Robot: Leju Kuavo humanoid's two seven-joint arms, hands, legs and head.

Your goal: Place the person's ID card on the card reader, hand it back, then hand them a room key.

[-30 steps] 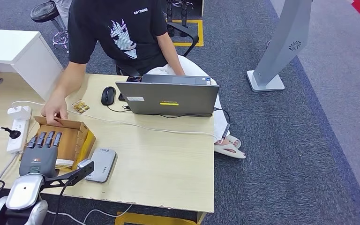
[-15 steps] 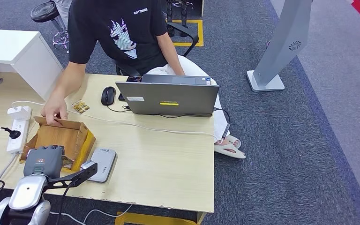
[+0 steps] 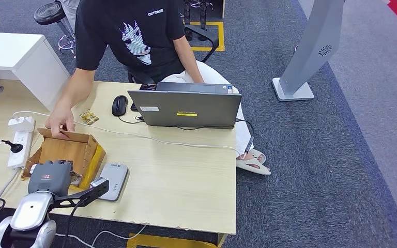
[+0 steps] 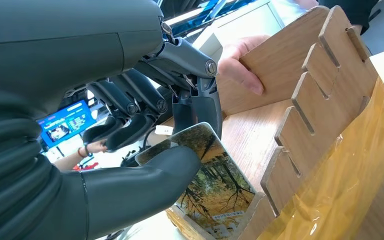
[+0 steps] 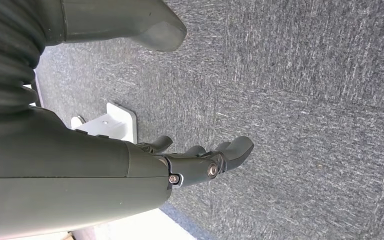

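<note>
My left hand (image 3: 50,177) reaches down into the open wooden box (image 3: 85,147) at the table's front left. In the left wrist view its thumb (image 4: 145,172) and dark fingers (image 4: 195,107) pinch a card printed with a forest picture (image 4: 215,192), which stands tilted inside the box (image 4: 305,115). The grey card reader (image 3: 112,181) lies flat just right of the box. A person in a black T-shirt (image 3: 129,31) holds the box's far edge with one hand (image 3: 60,124) (image 4: 240,62). My right hand (image 5: 200,160) hangs over the carpet, fingers loosely apart, holding nothing.
An open laptop (image 3: 186,106) and a black mouse (image 3: 119,105) sit at the table's far side, with a cable running across the top. A small yellowish item (image 3: 88,117) lies beside the mouse. A white power strip (image 3: 19,142) lies left of the box.
My left hand's fingers, stretched out over the box a second ago, have curled down into it and closed on the card. The person's hand has stayed on the box edge.
</note>
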